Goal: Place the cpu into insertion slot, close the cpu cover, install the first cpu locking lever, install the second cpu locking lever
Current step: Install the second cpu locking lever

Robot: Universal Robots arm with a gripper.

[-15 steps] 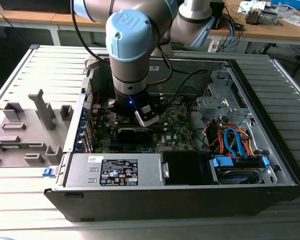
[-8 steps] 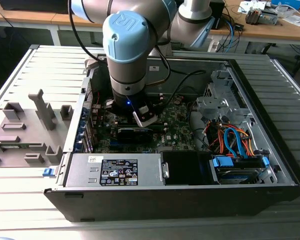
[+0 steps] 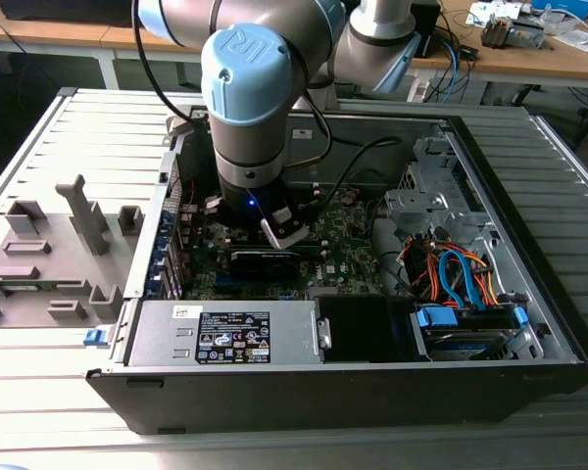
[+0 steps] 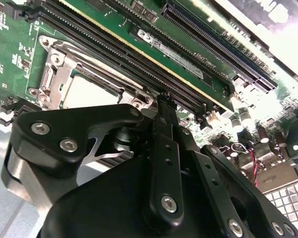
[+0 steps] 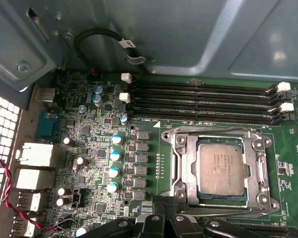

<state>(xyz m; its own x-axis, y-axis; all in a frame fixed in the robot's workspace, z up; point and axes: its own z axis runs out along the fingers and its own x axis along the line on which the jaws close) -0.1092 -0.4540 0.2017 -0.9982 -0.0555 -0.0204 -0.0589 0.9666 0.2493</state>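
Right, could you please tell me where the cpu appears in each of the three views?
Exterior view: the arm's wrist stands over that part of the green board.
First wrist view: the cpu sits in its metal frame, beside the long black slots.
Second wrist view: the pale cpu, beside the same slots.
Shared landmark: those slots.

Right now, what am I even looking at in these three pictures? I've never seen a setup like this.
It is a robot arm reaching down into an opened computer case. The exterior view is from a camera standing off the arm. Both wrist views come from cameras riding on the arm, looking close at the green circuit board. In the first wrist view, the cpu sits in the insertion slot, with the cpu cover lying flat around it. The black gripper hangs just beside that socket.
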